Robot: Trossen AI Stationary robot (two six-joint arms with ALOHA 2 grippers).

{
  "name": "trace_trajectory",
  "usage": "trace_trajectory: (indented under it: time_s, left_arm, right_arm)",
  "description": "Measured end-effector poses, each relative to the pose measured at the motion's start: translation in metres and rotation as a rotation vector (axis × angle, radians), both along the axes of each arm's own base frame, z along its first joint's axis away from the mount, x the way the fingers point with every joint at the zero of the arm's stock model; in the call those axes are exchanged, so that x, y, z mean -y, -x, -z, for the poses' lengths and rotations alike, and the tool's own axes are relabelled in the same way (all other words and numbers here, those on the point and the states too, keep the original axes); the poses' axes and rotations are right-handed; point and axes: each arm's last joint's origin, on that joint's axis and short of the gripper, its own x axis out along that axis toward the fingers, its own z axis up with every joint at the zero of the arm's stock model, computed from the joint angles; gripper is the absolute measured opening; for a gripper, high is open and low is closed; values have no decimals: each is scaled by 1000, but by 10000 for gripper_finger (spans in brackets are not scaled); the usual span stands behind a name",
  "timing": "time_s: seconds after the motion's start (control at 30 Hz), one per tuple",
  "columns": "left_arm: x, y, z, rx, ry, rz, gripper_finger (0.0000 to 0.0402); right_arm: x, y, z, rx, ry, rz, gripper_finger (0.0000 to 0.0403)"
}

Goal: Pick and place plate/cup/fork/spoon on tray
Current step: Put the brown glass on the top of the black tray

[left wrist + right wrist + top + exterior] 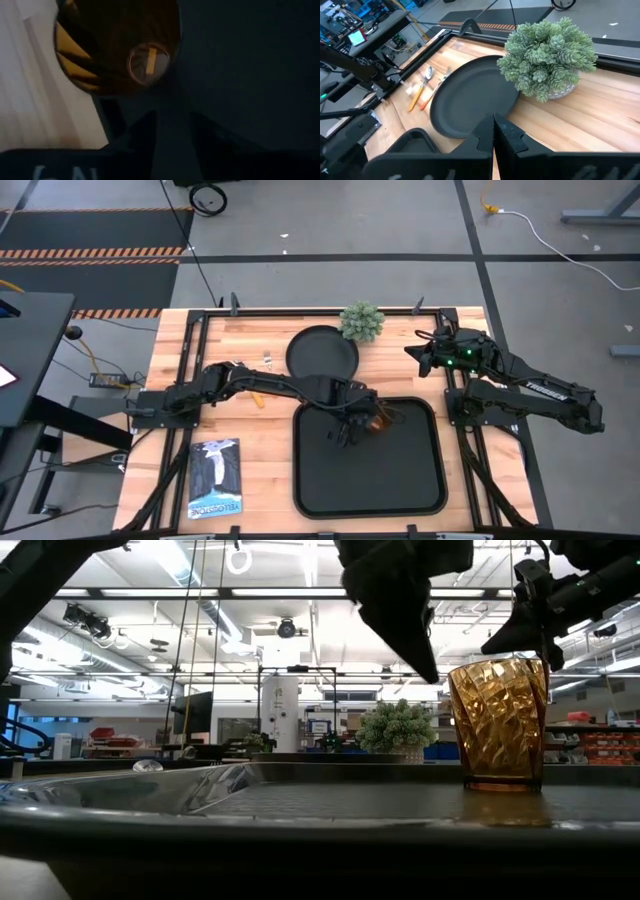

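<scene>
The amber cup (378,420) stands upright on its base on the black tray (400,480), near the tray's far edge; it also shows in the low view (497,725) and the left wrist view (117,50). My left gripper (345,430) hangs over the tray just left of the cup, raised above the tray floor and apart from the cup (425,660). The black plate (322,352) lies on the table behind the tray. The spoon (420,90) and fork (434,90) lie side by side on the table left of the plate. My right gripper (493,125) is shut and empty at the far right.
A potted green plant (362,322) stands at the table's far edge, right of the plate. A printed booklet (215,477) lies near the front left. My left arm reaches across the table over the cutlery. The tray floor in front of the cup is bare.
</scene>
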Motion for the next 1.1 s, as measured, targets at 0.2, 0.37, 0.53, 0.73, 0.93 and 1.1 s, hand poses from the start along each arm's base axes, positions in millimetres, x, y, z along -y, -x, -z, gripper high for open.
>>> trace_trajectory:
  time_s: [0.2,0.37,0.53,0.73,0.93,1.1]
  left_arm:
    - [-3,-10,18,14,34,-12,125]
    - [-4,-20,33,38,24,4,125]
    - [-9,-29,36,113,25,3,125]
    - [-14,-42,43,212,22,7,125]
    - [-20,-45,55,195,26,3,125]
    - [-23,-50,64,216,108,36,125]
  right_arm:
    - [0,0,-1,8,10,-2,9]
    - [0,-1,-2,19,18,-7,9]
    - [0,-1,-3,26,21,-8,9]
    - [0,-1,-3,26,21,-9,9]
    - [0,-1,-3,26,21,-9,9]
    - [0,-1,-3,27,20,-9,9]
